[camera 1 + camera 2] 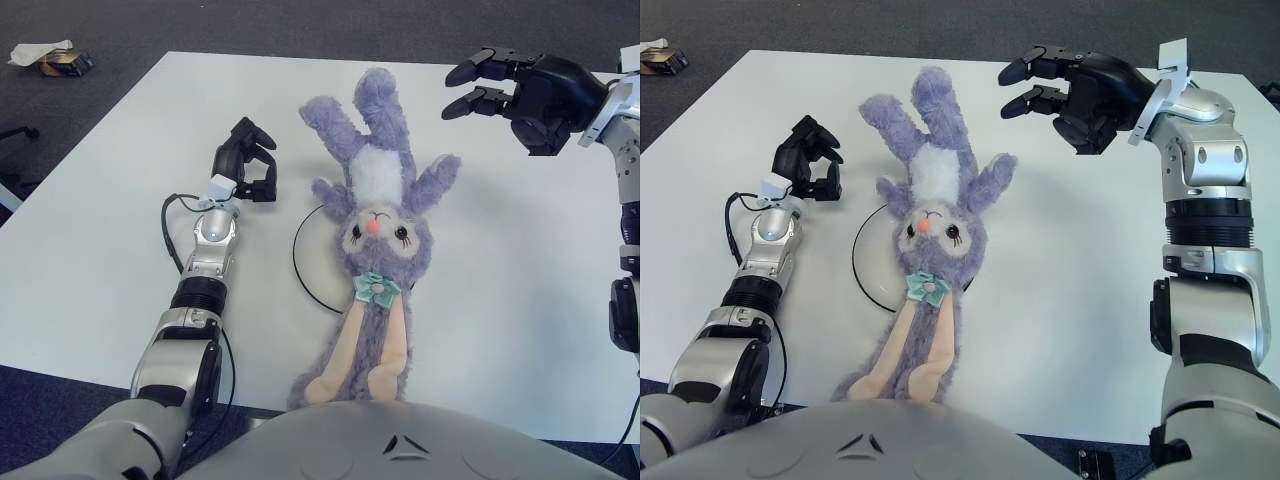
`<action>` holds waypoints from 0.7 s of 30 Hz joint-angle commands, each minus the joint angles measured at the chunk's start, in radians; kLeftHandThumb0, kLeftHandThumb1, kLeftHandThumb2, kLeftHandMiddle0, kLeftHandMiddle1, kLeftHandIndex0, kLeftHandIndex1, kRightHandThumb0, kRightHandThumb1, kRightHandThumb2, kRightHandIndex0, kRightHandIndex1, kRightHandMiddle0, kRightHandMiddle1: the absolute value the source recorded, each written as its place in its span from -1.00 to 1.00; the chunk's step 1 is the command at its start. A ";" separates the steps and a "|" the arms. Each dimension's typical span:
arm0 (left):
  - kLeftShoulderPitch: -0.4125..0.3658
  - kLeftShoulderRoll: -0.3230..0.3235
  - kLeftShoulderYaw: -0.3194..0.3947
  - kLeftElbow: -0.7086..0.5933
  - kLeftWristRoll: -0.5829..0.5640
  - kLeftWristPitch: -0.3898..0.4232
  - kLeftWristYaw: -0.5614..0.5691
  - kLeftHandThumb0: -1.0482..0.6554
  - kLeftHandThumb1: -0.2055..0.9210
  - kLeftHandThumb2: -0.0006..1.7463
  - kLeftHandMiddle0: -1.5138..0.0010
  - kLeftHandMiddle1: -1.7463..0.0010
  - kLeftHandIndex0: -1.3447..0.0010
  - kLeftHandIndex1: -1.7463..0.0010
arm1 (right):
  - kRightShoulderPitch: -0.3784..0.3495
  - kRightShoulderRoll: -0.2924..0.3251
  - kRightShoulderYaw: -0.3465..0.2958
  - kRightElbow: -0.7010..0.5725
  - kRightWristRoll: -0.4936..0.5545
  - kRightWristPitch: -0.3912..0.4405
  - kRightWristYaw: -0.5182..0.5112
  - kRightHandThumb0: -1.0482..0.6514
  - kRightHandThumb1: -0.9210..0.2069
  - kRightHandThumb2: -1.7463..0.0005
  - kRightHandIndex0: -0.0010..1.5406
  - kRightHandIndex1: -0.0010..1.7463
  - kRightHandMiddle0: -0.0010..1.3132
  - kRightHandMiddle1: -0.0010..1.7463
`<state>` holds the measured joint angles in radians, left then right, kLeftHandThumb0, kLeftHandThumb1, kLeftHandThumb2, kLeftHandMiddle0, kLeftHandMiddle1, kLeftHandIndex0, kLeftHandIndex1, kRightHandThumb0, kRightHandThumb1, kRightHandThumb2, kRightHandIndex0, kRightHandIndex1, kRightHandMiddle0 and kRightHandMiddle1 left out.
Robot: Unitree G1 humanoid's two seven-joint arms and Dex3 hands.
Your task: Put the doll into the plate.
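Over the plate (pixel 312 262) lies the doll (pixel 375 235); right hand (pixel 1080 88) partly open, its forearm seen better right-eye.

A fluffy lavender-purple plush rabbit doll (pixel 378 235) has a white belly, peach inner ears, an orange-pink nose and a mint-green bow. The round white plate with a thin black rim (pixel 308 262) lies on the plain white table (pixel 500 300). Beyond the table is dark grey carpet (pixel 300 25).
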<state>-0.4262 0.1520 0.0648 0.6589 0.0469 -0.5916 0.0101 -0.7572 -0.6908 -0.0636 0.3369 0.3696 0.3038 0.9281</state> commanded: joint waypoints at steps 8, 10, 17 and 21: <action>0.100 -0.022 -0.017 0.039 0.034 0.023 0.034 0.22 -0.27 0.66 0.23 -1.00 0.15 -1.00 | 0.062 0.065 -0.058 0.020 -0.042 -0.002 -0.179 0.00 0.01 -0.44 -0.58 0.45 -0.89 0.63; 0.102 -0.015 -0.023 0.033 0.049 0.033 0.042 0.22 -0.27 0.66 0.23 -1.00 0.15 -1.00 | 0.084 0.074 -0.065 0.017 -0.058 -0.010 -0.218 -0.03 -0.03 -0.42 -0.57 0.46 -0.85 0.65; 0.106 -0.014 -0.022 0.019 0.036 0.052 0.022 0.22 -0.24 0.64 0.25 -1.00 0.18 -1.00 | 0.131 0.112 -0.072 0.113 -0.104 -0.101 -0.279 -0.16 -0.87 0.33 -0.56 0.49 -0.66 0.91; 0.106 -0.014 -0.017 0.030 0.023 0.044 0.009 0.22 -0.22 0.63 0.26 -1.00 0.18 -1.00 | 0.132 0.129 -0.073 0.161 -0.125 -0.128 -0.319 -0.17 -0.95 0.42 -0.54 0.49 -0.63 0.93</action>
<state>-0.4139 0.1577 0.0534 0.6307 0.0788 -0.5489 0.0311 -0.6345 -0.5816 -0.1286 0.4646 0.2638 0.2093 0.6391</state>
